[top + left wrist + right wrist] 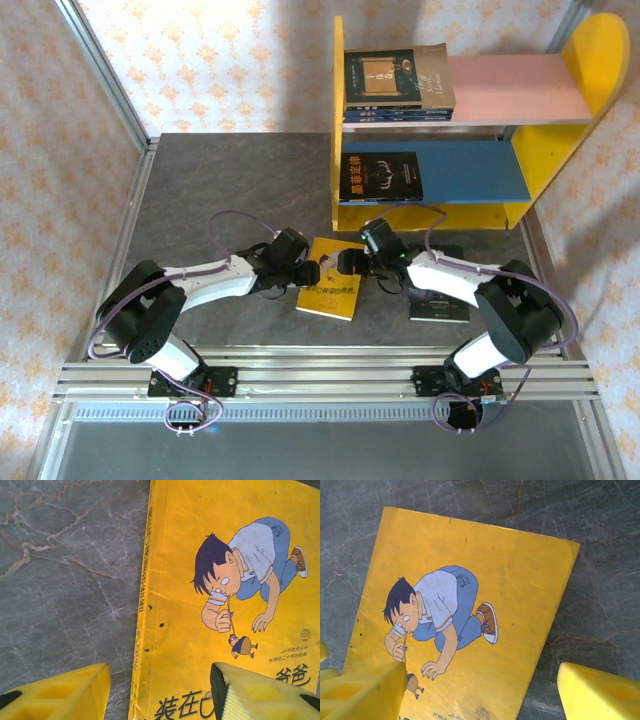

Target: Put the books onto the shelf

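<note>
A yellow book (331, 290) with a cartoon boy on its cover lies flat on the grey table, in front of the shelf (588, 55). My left gripper (313, 272) is open over the book's left side. In the left wrist view its jaws (160, 696) straddle the spine of the yellow book (190, 630), one finger over the table and one over the cover. My right gripper (349, 262) is open too, straddling the right edge of the yellow book (470, 570). A black book with a yellow title (380, 176) lies on the blue board. A small stack of books (398, 82) sits on the pink board.
Another dark book (440, 309) lies on the table, partly under my right arm. The shelf's yellow left panel (338, 120) stands just behind both grippers. Metal frame rails (140, 200) border the table on the left.
</note>
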Action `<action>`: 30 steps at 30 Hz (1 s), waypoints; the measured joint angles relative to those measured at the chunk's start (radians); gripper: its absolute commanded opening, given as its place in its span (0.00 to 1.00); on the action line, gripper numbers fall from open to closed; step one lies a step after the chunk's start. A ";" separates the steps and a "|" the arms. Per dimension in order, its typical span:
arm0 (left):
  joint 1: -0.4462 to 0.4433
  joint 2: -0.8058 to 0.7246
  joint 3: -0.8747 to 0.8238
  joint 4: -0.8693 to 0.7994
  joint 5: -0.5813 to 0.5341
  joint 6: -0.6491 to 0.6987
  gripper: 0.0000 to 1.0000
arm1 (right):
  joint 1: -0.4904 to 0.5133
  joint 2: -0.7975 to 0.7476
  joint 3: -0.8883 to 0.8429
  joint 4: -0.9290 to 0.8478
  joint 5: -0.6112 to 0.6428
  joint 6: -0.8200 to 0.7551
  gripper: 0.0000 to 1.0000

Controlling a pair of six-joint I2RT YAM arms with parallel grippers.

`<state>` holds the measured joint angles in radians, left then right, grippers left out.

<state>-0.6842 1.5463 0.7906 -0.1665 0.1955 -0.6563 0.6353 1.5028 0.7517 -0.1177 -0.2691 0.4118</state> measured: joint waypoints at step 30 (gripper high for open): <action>0.041 0.059 0.002 0.040 0.010 0.011 0.56 | 0.115 0.076 -0.027 0.037 0.117 0.037 0.62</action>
<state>-0.6430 1.6054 0.7921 -0.1265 0.2050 -0.6453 0.7506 1.5787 0.7246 -0.0803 -0.1524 0.4488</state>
